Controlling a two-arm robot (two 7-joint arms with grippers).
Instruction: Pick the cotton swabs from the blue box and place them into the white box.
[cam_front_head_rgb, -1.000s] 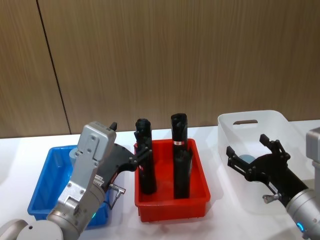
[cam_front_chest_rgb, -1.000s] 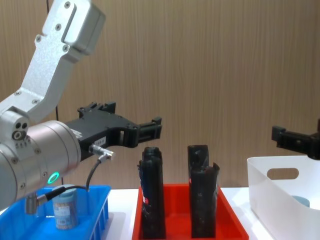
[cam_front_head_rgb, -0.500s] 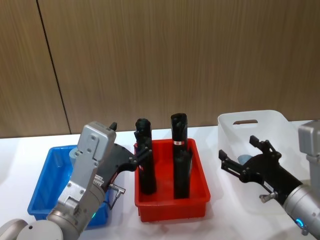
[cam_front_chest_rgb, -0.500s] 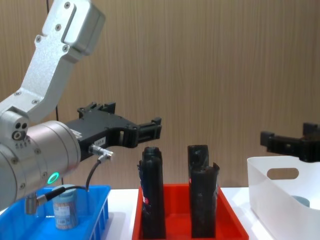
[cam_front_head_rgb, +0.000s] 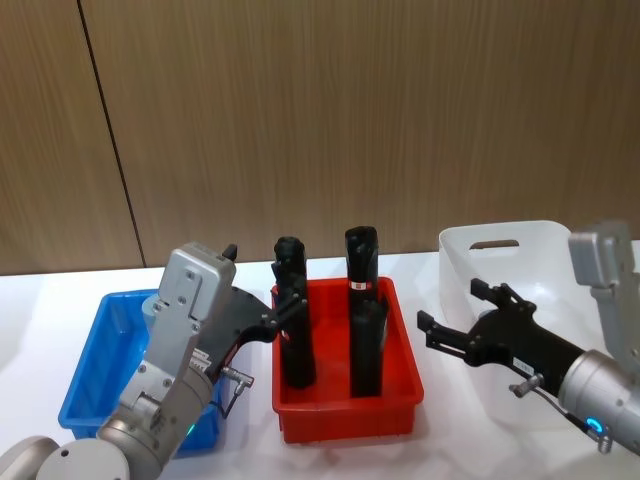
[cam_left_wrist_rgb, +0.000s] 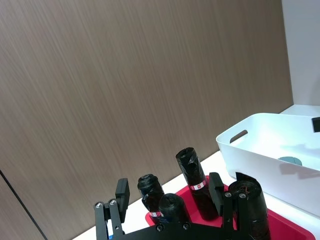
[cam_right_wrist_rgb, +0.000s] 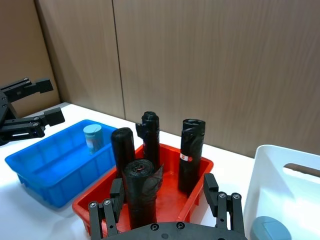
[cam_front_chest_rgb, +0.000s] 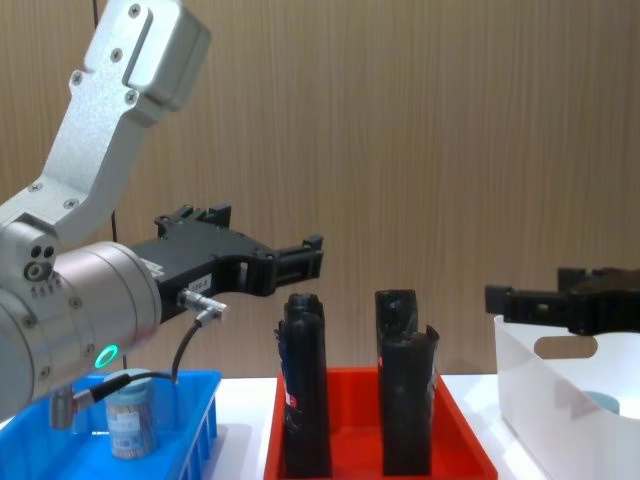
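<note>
One tub of cotton swabs (cam_front_chest_rgb: 130, 416) stands upright in the blue box (cam_front_chest_rgb: 195, 398), also seen from the right wrist as the cotton swabs (cam_right_wrist_rgb: 92, 138) in the blue box (cam_right_wrist_rgb: 44, 170). A second tub (cam_right_wrist_rgb: 267, 230) lies on the floor of the white box (cam_right_wrist_rgb: 274, 172). My left gripper (cam_front_head_rgb: 258, 282) hangs open and empty above the blue box's right side (cam_front_head_rgb: 92, 372). My right gripper (cam_front_head_rgb: 450, 306) is open and empty, held in the air between the red tray and the white box (cam_front_head_rgb: 520, 238).
A red tray (cam_front_head_rgb: 345, 418) sits between the two boxes and holds several tall black cylinders (cam_front_head_rgb: 291, 325) that rise well above its rim. A wooden wall stands behind the white table (cam_front_head_rgb: 40, 300).
My right gripper has moved left, from over the white box out past its left wall toward the red tray. The left arm has stayed still.
</note>
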